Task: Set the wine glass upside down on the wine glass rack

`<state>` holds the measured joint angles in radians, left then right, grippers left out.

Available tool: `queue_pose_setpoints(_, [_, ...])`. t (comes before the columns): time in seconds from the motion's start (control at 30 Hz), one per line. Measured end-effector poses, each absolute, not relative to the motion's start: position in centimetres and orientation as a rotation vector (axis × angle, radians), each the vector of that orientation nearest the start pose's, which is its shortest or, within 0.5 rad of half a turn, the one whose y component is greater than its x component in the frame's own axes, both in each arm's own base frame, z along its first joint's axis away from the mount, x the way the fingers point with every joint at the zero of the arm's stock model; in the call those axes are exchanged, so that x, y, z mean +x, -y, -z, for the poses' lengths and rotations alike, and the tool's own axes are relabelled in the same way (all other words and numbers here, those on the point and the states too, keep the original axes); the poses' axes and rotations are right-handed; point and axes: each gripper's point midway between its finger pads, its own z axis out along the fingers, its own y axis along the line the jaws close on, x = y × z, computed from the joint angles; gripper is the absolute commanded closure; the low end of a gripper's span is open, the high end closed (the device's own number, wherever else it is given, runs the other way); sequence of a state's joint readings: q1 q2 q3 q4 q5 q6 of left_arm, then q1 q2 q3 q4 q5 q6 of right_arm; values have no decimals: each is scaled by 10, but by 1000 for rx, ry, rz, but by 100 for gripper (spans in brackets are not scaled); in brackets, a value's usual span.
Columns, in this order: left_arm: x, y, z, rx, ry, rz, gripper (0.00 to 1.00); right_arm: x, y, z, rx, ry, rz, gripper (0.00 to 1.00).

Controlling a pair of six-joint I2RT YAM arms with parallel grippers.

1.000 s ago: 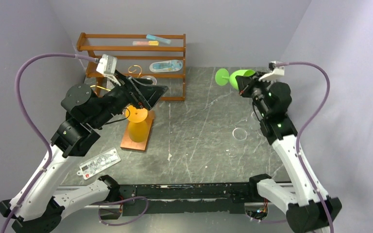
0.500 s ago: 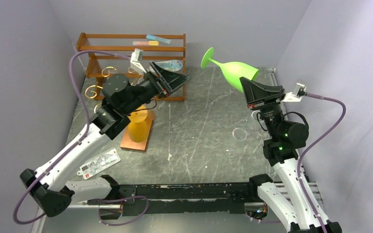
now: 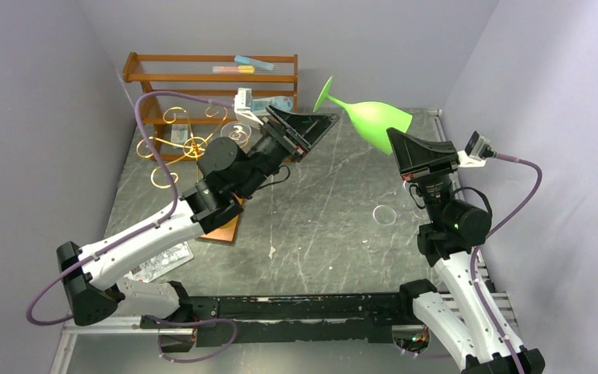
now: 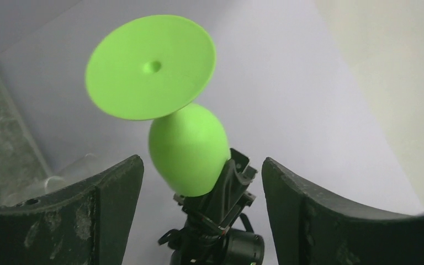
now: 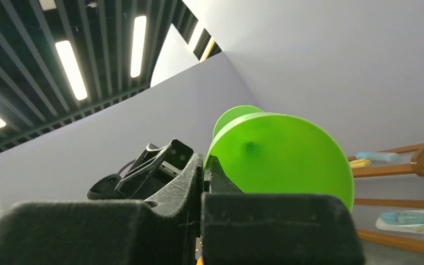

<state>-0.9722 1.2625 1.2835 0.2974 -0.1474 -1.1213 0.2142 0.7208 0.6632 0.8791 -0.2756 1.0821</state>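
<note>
A green wine glass point(image 3: 370, 118) is held in the air, tilted, with its foot point(image 3: 325, 93) pointing up and left. My right gripper point(image 3: 397, 142) is shut on the rim of its bowl. In the right wrist view the glass point(image 5: 279, 154) fills the space just past the shut gripper point(image 5: 204, 174). My left gripper point(image 3: 311, 128) is open and empty, close to the foot. In the left wrist view the foot point(image 4: 150, 66) and bowl point(image 4: 187, 149) sit ahead of my open gripper point(image 4: 201, 190). The gold wire rack point(image 3: 177, 144) stands at the left; my left arm hides most of an orange glass on a wooden board.
A brown wooden shelf unit point(image 3: 210, 78) with small items stands at the back left, behind the rack. A clear ring point(image 3: 384, 215) lies on the table right of centre. A printed card point(image 3: 158, 261) lies near the left front. Grey walls close in both sides.
My left arm has swung right and forward, from over the rack to beside the glass's foot, uncovering the gold scrolls. My right arm raised the glass earlier and now holds it almost still.
</note>
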Motion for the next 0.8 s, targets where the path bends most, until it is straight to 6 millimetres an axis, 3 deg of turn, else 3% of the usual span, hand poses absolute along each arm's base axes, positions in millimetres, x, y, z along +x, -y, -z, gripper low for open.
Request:
queue_pose_setpoints(0.1, [232, 370, -500, -283, -1366, 1675, 23, 216, -133, -492, 89, -837, -1363, 100])
queue_pose_setpoints(0.27, [244, 385, -494, -316, -1321, 1580, 33, 212, -134, -491, 97, -829, -1418, 100])
queue_pose_setpoints(0.6, [252, 386, -504, -357, -1195, 1457, 65, 195, -136, -490, 82, -822, -1481, 100])
queue_pose_setpoints(0.8, [250, 385, -514, -355, -1142, 1466, 66, 190, -138, -489, 59, -827, -1491, 100])
